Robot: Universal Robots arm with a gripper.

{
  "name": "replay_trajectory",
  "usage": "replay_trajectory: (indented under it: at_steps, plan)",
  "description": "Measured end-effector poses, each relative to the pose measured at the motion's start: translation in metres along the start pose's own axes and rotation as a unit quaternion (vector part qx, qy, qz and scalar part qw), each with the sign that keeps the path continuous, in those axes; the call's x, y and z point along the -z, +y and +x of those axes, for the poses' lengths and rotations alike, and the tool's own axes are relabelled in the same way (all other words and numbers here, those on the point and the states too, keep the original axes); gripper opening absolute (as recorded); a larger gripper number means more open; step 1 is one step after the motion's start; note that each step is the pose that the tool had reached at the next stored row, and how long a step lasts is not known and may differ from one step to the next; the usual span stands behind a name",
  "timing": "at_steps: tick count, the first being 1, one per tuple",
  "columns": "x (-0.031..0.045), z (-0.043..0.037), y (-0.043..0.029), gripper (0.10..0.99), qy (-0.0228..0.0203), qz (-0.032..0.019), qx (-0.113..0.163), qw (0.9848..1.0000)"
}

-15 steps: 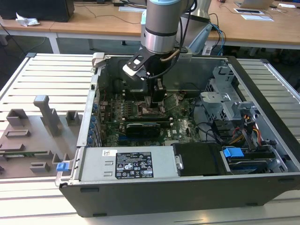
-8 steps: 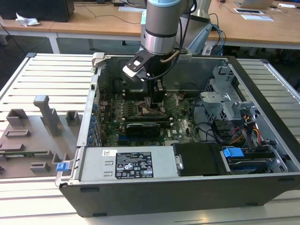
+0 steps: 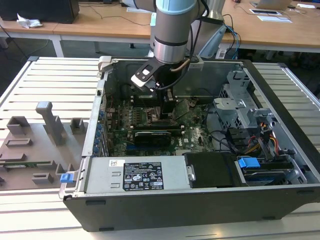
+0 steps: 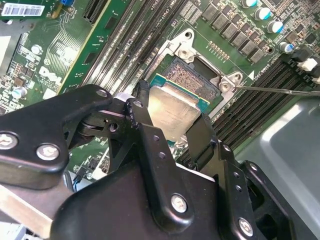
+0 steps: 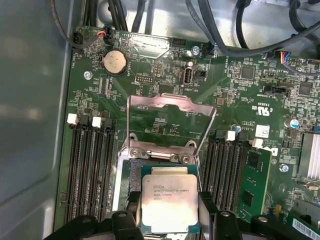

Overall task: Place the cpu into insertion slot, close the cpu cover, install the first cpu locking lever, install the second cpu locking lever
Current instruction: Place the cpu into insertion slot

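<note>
The arm (image 3: 172,30) reaches down into an open computer case (image 3: 200,200), which sits on the slatted tabletop (image 3: 50,75) and fills it towards the exterior view's right edge. In the second wrist view the claw (image 4: 172,117) is clamped on the cpu (image 4: 172,110), one black finger (image 4: 142,107) against each of two opposite edges. The chip's silver top faces up. It sits right over the insertion slot (image 4: 192,75), covering part of it, with a strip of dark pin field showing past its far edge. I can't tell whether it rests in the slot or hangs just above. In the first wrist view the cpu cover (image 5: 160,101) stands swung open behind the slot, green motherboard (image 5: 240,90) visible through its window.
</note>
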State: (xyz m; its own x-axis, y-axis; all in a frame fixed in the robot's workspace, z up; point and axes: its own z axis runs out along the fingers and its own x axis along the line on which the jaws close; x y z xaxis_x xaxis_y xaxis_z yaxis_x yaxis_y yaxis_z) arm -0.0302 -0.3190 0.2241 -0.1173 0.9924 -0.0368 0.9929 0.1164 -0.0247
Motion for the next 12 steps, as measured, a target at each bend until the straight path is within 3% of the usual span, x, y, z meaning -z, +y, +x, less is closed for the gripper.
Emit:
replay_trajectory:
  at_steps: [6,8,9,12]
  plan:
    - [-0.003,0.002,0.0,0.541,0.0006,0.0001,-0.004,1.0]
    - [-0.0047,0.0032,-0.0022,0.541,0.0015,0.0012,-0.034,0.9994]
    - [-0.0054,0.0053,-0.0051,0.541,0.0042,0.001,-0.034,0.9994]
    - [-0.0096,0.0067,-0.0057,0.541,0.0048,0.0013,-0.045,0.999]
